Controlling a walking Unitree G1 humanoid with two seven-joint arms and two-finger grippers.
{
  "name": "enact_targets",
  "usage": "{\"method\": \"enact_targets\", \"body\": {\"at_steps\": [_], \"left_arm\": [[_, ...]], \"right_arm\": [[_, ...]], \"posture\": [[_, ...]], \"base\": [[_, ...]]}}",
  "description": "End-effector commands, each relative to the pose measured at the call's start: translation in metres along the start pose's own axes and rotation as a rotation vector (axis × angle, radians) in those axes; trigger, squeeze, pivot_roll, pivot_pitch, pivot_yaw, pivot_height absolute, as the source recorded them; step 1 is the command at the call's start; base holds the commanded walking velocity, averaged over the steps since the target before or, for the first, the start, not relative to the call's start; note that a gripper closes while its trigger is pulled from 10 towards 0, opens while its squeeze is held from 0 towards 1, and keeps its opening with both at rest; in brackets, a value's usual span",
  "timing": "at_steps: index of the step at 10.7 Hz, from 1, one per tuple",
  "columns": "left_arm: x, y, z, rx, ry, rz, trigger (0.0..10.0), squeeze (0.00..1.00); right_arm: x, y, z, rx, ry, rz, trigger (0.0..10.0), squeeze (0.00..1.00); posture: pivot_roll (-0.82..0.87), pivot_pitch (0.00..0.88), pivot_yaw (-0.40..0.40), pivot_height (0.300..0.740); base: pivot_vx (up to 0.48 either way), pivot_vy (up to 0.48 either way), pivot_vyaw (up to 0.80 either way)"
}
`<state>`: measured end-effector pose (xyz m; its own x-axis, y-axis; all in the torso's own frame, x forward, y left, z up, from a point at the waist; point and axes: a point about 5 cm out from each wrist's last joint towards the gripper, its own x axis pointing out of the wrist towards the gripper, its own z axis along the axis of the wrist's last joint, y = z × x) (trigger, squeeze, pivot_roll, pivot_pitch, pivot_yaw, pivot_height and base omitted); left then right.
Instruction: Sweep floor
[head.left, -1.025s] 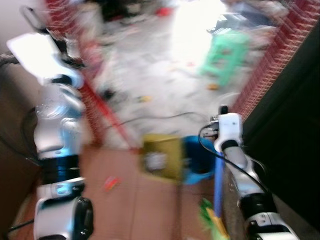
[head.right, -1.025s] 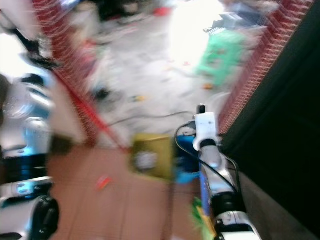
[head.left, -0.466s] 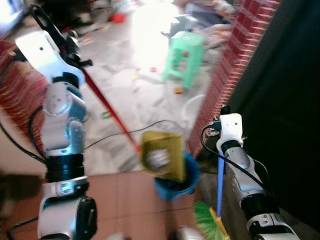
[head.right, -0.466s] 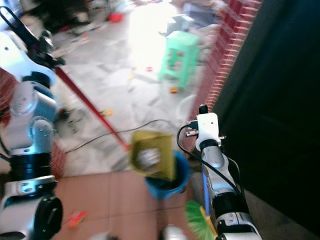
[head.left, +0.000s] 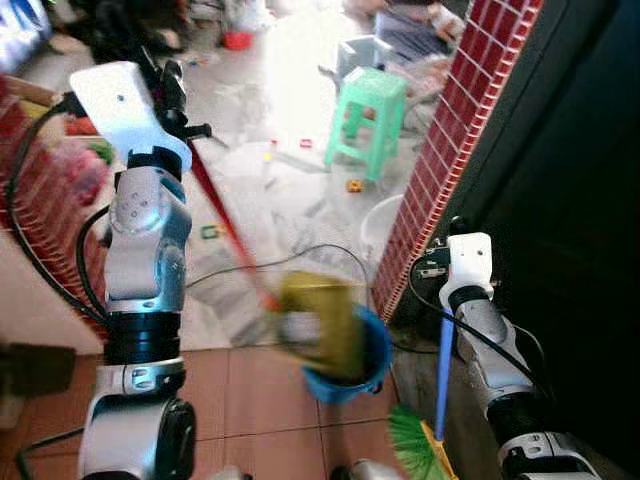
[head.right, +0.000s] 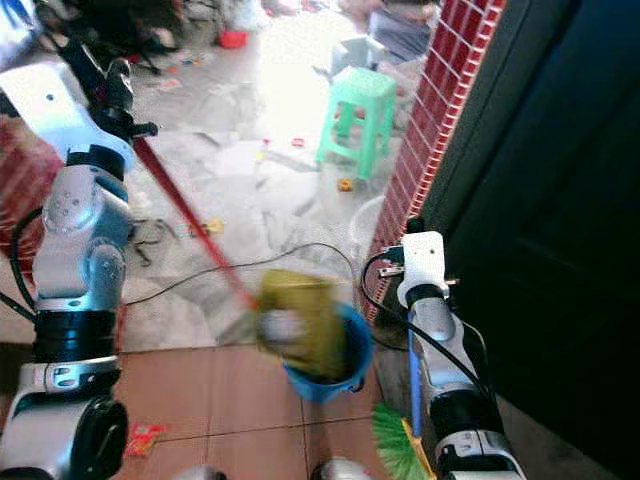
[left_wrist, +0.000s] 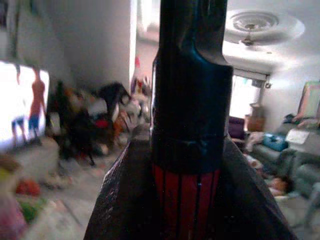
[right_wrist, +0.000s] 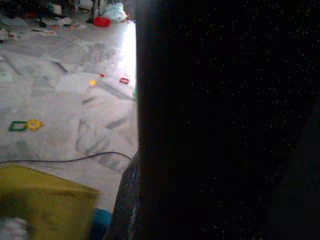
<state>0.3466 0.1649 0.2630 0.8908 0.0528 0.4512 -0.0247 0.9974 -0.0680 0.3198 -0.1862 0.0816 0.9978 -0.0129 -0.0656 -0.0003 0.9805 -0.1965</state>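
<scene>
My left gripper is raised at the left and shut on the red handle of a yellow dustpan. The pan is blurred and hangs tilted over the near-left rim of a blue bucket on the floor. In the left wrist view the red and black handle runs between the fingers. My right gripper is shut on a broom's blue handle, upright beside the dark door. Its green bristles rest on the tiles right of the bucket.
A green stool stands on the littered marble floor ahead. A white tub sits against the red brick pillar. A black cable crosses the floor. A tall brick pillar is at my left. A red wrapper lies on the tiles.
The whole view has swung as the camera turned and has sharpened. The dustpan stays at the bucket and is blurred now. Both grippers keep their holds.
</scene>
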Motion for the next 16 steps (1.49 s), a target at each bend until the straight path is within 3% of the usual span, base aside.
{"method": "enact_targets", "body": {"at_steps": [1, 3, 7, 8, 9, 11, 12, 15, 16], "left_arm": [[0.001, -0.015, 0.015, 0.059, -0.110, -0.081, 10.0, 0.00], [-0.009, -0.040, -0.002, 0.032, -0.081, -0.148, 10.0, 0.00], [-0.015, -0.069, -0.012, 0.012, -0.083, -0.238, 10.0, 0.00], [-0.022, -0.089, -0.017, -0.006, -0.080, -0.350, 10.0, 0.00], [-0.049, -0.133, -0.027, -0.051, -0.016, -0.715, 10.0, 0.00], [-0.076, -0.159, -0.031, -0.003, -0.002, -0.959, 10.0, 0.00], [-0.086, -0.170, -0.029, 0.045, -0.022, -1.070, 10.0, 0.00], [-0.100, -0.179, -0.024, 0.158, -0.059, -1.219, 10.0, 0.00], [-0.098, -0.180, -0.017, 0.208, -0.089, -1.221, 10.0, 0.00]], "right_arm": [[0.003, -0.004, 0.009, -0.005, -0.032, -0.005, 10.0, 0.00], [0.004, -0.002, 0.011, -0.003, -0.040, -0.006, 10.0, 0.00], [0.004, -0.001, 0.012, 0.001, -0.046, -0.009, 10.0, 0.00], [0.004, -0.001, 0.013, 0.005, -0.048, -0.009, 10.0, 0.00], [0.004, 0.001, 0.012, 0.007, -0.046, -0.007, 10.0, 0.00], [0.004, 0.001, 0.012, 0.010, -0.047, -0.007, 10.0, 0.00], [0.005, 0.002, 0.012, 0.011, -0.047, -0.005, 10.0, 0.00], [0.006, 0.003, 0.013, 0.008, -0.049, 0.004, 10.0, 0.00], [0.006, 0.002, 0.014, 0.004, -0.053, 0.005, 10.0, 0.00]], "posture": [[-0.10, 0.000, -0.033, 0.740], [-0.11, 0.000, -0.032, 0.740], [-0.11, 0.000, -0.023, 0.740], [-0.11, 0.000, -0.023, 0.740], [-0.11, 0.000, -0.023, 0.740], [-0.09, 0.000, -0.022, 0.740], [-0.09, 0.000, -0.023, 0.740], [-0.09, 0.000, -0.029, 0.740], [-0.09, 0.000, -0.032, 0.740]], "base": [[0.000, 0.000, 0.00], [0.000, 0.000, 0.00], [0.000, 0.000, 0.00], [0.000, 0.000, 0.00], [0.000, 0.000, 0.00], [0.000, 0.000, 0.00], [0.000, 0.000, 0.00], [0.000, 0.000, 0.00], [0.000, 0.000, 0.00]]}}
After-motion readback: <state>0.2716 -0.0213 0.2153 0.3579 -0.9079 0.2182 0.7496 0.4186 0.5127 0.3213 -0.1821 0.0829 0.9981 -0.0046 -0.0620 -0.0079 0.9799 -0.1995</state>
